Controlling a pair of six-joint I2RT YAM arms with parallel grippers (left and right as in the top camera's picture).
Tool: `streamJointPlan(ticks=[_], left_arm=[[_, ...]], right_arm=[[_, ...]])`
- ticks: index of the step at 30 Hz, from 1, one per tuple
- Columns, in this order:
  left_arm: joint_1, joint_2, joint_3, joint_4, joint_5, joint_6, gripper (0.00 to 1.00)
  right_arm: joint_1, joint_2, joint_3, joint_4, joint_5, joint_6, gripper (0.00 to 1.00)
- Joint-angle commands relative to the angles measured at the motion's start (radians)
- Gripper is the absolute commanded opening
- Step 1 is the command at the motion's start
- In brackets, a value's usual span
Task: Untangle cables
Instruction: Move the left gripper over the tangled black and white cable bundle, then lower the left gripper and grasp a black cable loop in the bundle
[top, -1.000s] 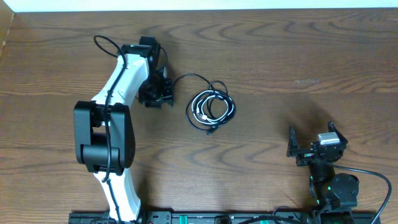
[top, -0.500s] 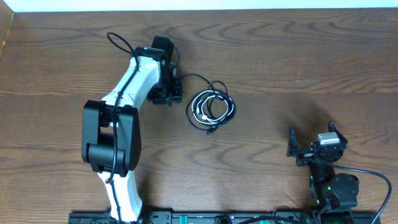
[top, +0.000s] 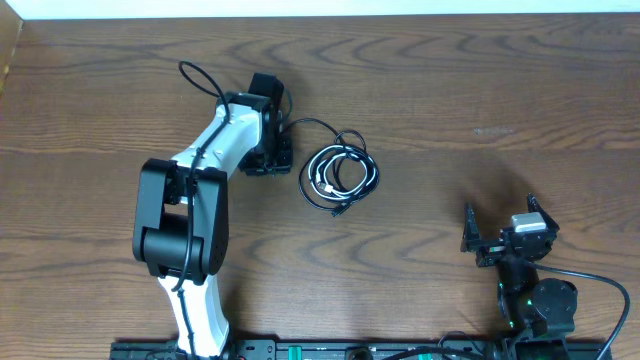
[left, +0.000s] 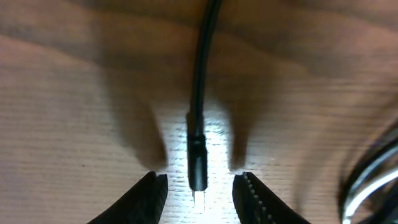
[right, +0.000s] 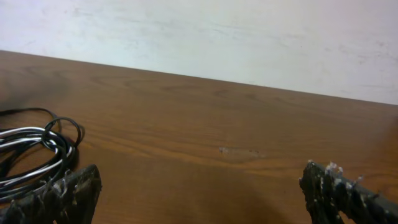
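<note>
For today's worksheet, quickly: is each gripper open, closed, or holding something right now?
Left gripper: open, fingers either side of the black cable, not gripping it.
Right gripper: open, holding nothing.

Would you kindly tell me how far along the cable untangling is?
Nothing is done: the cables lie coiled in one bundle. In hand: the open left claw straddles a black cable's plug, not gripping. Left: pulling them apart; the right claw sits open, far off.
</note>
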Motion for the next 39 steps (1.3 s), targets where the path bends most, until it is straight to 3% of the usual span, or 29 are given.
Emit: streamJointPlan(ticks=[1,10,15,16,18,20,21,25,30,34,39], left_arm=[[0.0,0.007,-0.032,0.007,-0.021,-0.013,0.35],[0.0,0.007,-0.071,0.059,-0.021,-0.013,0.08],[0.0,0.007,-0.071,0.066,-0.021,-0.013,0.08],[0.0,0.007,-0.071,0.066,-0.021,-0.013,0.17],[0.0,0.007,-0.071,0.066,-0.021,-0.013,0.5],[0.0,0.007,-0.071,0.065,-0.02,-0.013,0.69],[0.0,0.007,-0.071,0.065,-0.02,-0.013,0.73],[0.01,-0.006,-0.038,0.043,-0.021,-0.001,0.79],[0.021,-0.101,0.136,-0.066,-0.005,-0.006,0.8],[0.006,-0.193,0.149,-0.062,0.069,-0.015,0.79],[-0.047,-0.222,0.145,-0.071,0.109,-0.025,0.2]], right_arm=[[0.005,-0.003,-0.001,-0.005,0.001,-0.01,0.99],[0.005,-0.003,-0.001,-0.005,0.001,-0.01,0.99],[0.005,-0.003,-0.001,-0.005,0.001,-0.01,0.99],[0.005,-0.003,-0.001,-0.005,0.001,-0.01,0.99],[0.005,-0.003,-0.001,-0.005,0.001,-0.01,0.99],[0.005,-0.003,-0.001,-0.005,0.001,-0.01,0.99],[0.005,-0.003,-0.001,-0.005,0.001,-0.01,0.99],[0.005,-0.003,-0.001,-0.005,0.001,-0.01,0.99],[0.005,-0.003,-0.001,-0.005,0.001,-0.01,0.99],[0.005,-0.003,-0.001,-0.005,0.001,-0.01,0.99],[0.005,-0.003,-0.001,-0.005,0.001,-0.01,0.99]])
